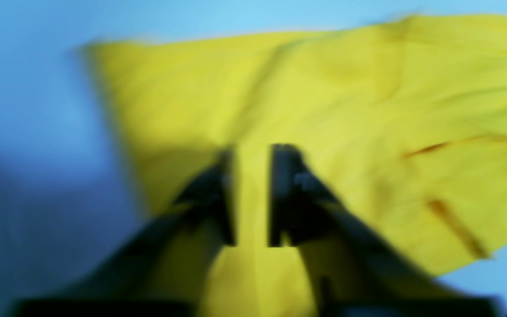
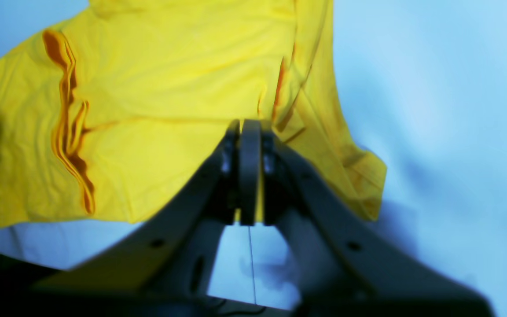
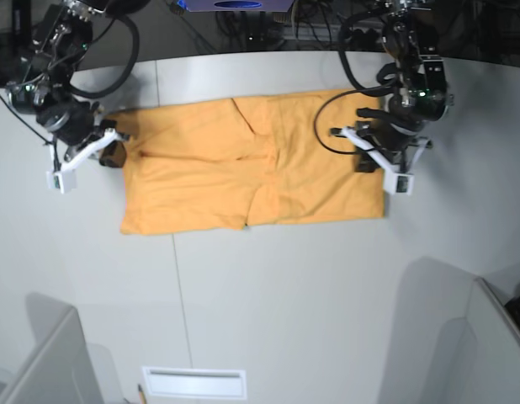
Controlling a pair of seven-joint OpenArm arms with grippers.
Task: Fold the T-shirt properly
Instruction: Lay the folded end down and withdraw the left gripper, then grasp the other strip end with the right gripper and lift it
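T-shirt [image 3: 243, 168] flat on white table [image 3: 268, 303], spread as wide band, already folded in on itself, crease running down near middle. Left gripper [image 1: 251, 196] over right-hand edge of shirt in base view; wrist view badly blurred, fingers showing gap with yellow cloth behind, closed or not impossible to say there. Right gripper [image 2: 250, 171] at opposite edge of shirt, jaws pressed close with nothing pinched between, yellow fabric lying below. Folds bunched near sleeve [image 2: 71, 127].
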